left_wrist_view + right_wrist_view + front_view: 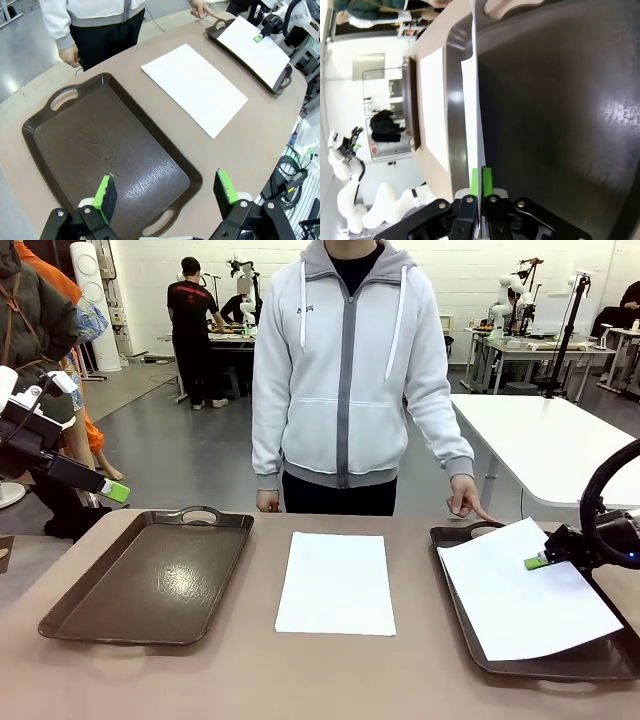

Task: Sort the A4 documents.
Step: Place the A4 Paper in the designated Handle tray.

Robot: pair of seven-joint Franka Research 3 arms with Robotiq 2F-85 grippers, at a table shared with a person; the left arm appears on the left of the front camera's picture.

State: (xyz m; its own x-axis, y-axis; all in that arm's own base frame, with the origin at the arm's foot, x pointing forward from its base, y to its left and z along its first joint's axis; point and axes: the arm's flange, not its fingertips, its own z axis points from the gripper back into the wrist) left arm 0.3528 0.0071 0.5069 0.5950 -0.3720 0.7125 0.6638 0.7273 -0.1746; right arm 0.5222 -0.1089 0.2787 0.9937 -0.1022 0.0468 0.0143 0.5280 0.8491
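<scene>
One A4 document lies flat on the table between two dark brown trays. A second sheet rests askew over the right tray, and my right gripper is shut on its far right edge. The right wrist view looks along this sheet edge-on between the closed green pads, above the tray floor. My left gripper hangs open, high above the table's left end. From its wrist view, the left gripper is over the empty left tray, with the middle sheet beyond.
A person in a grey hoodie stands at the far side, one hand pointing a finger at the right tray's far handle. The other hand hangs by the table's far edge. The left tray holds nothing.
</scene>
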